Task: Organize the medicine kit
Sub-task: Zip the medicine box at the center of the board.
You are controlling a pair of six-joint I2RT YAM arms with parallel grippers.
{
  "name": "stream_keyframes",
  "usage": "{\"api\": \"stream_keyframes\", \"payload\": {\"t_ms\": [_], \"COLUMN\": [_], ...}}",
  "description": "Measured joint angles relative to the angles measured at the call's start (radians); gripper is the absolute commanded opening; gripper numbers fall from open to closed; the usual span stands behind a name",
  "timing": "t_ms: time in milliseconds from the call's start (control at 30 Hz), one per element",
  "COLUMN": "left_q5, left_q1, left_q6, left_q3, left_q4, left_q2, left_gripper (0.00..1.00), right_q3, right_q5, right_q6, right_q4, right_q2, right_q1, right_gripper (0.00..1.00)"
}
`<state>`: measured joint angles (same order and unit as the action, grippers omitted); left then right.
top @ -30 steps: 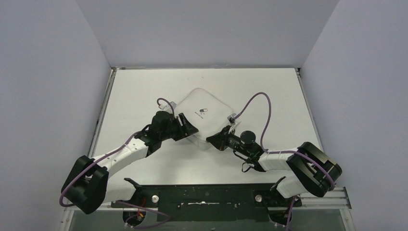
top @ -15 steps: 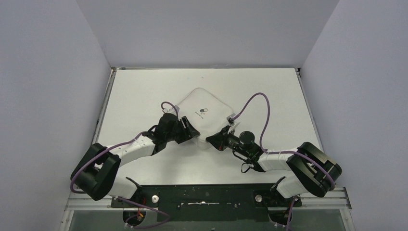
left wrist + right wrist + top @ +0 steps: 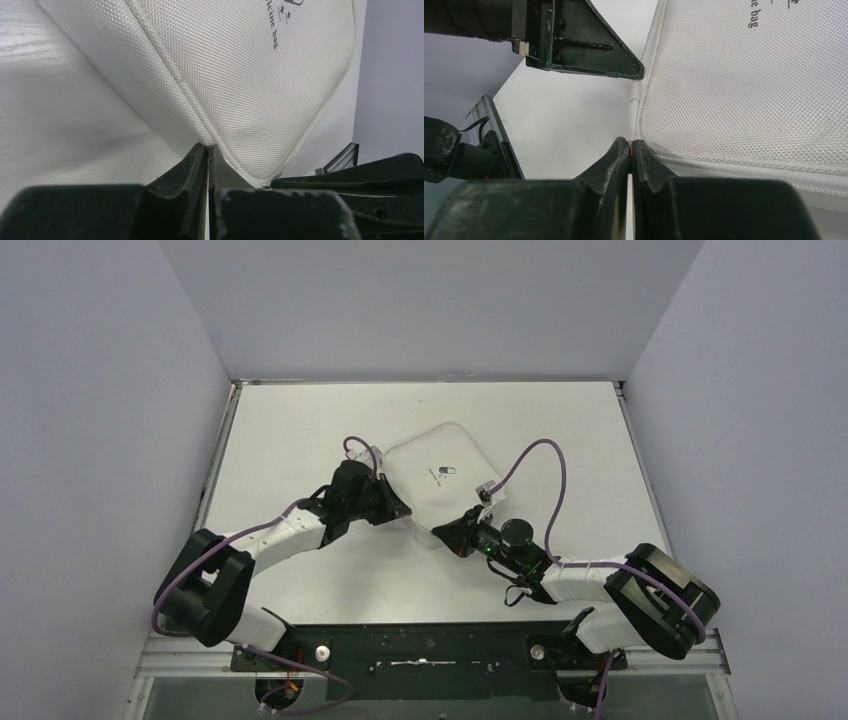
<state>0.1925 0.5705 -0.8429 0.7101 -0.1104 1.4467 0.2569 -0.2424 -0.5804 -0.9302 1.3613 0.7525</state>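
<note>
The medicine kit (image 3: 440, 478) lies closed in the middle of the worktop (image 3: 290, 420). The left jaws and the right jaws are squeezed shut at its near seam. Whether they pinch a zip tab, I cannot tell. No opening shows yet; next, a steady pull along the seam.

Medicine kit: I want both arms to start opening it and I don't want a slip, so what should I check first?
1. Left hand shut against the medicine kit's side seam: ok.
2. Right hand shut at the kit's near corner: ok.
3. Either hand truly pinching a seam or zip pull: cannot tell.
4. Lid closed, logo facing up: ok.
5. Kit well inside the table's edges: ok.
</note>
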Motion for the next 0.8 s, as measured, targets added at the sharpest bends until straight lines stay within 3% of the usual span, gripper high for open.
{"api": "stream_keyframes", "payload": {"t_ms": [333, 467, 600, 800], "left_q5": [-0.062, -0.066, -0.061, -0.081], "left_q1": [-0.122, -0.122, -0.095, 0.008], "left_q6": [0.098, 0.099, 0.048, -0.072], "left_q3": [0.04, 0.04, 0.038, -0.021], "left_q4": [0.04, 0.045, 0.054, 0.047], "left_q2": [0.003, -0.011, -0.041, -0.137], "left_gripper": [0.0, 0.13, 0.34, 0.44], "right_q3": [0.001, 0.004, 0.007, 0.018], "right_q5": [-0.005, -0.009, -0.015, -0.027], "right_q6": [0.048, 0.049, 0.045, 0.043], "right_q4": [0.047, 0.047, 0.031, 0.01], "right_q2": [-0.034, -0.03, -0.013, 0.013], "right_q1": [0.0, 0.0, 0.0, 0.0], "right_gripper": [0.0, 0.0, 0.0, 0.0]}}
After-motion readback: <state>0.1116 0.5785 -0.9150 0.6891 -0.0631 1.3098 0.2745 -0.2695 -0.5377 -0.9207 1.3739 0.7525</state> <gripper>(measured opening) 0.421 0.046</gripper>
